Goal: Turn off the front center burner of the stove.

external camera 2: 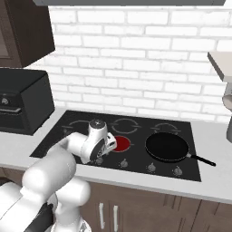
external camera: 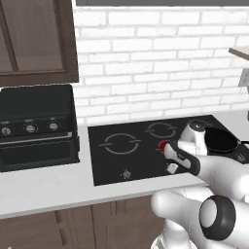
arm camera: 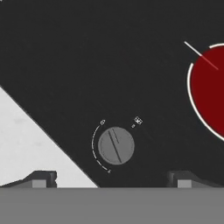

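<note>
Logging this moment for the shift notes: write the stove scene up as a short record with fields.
stove: black glass cooktop set in a pale counter
front center burner: lit red disc
knob under hand: grey round knob, between the fingertips' lines, untouched
gripper: open, hovering above that knob near the cooktop's front edge
pan: black frying pan on the burner right of the lit one, handle pointing right
countertop oven: black, three dials, left of the cooktop
task status: burner still on
</note>
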Available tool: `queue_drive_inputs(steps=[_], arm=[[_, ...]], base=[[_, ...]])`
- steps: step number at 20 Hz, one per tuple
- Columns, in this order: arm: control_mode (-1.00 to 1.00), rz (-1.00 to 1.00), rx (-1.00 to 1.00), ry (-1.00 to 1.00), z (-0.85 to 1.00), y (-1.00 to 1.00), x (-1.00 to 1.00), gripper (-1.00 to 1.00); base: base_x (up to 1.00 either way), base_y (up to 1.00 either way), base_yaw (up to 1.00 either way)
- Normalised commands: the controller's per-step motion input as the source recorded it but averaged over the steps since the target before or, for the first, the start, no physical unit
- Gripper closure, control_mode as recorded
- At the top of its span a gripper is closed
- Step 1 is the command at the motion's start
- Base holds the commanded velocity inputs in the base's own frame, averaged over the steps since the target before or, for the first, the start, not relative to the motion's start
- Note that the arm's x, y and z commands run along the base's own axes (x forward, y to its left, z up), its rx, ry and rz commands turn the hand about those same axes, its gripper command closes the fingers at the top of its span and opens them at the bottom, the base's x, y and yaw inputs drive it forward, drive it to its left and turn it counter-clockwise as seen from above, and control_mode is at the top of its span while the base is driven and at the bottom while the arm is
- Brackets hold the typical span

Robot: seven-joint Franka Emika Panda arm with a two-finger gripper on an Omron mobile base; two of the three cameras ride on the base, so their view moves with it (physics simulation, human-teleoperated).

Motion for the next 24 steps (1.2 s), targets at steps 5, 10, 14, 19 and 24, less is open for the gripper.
queue_drive_inputs(steps=[5, 10, 14, 19, 24], arm=[[-1.0, 0.0, 0.0, 0.0, -0.16, 0.03, 0.13, -1.0], [-1.0, 0.0, 0.0, 0.0, -0.13, 0.0, 0.05, -1.0], [-1.0, 0.0, 0.0, 0.0, -0.17, 0.0, 0.02, -1.0], [-1.0, 0.0, 0.0, 0.0, -0.2, 0.0, 0.03, -1.0], [-1.0, 0.0, 0.0, 0.0, -0.17, 0.0, 0.08, -1.0]], base=[[0.0, 0.0, 0.0], [0.0, 0.0, 0.0], [0.0, 0.0, 0.0], [0.0, 0.0, 0.0], [0.0, 0.0, 0.0]])
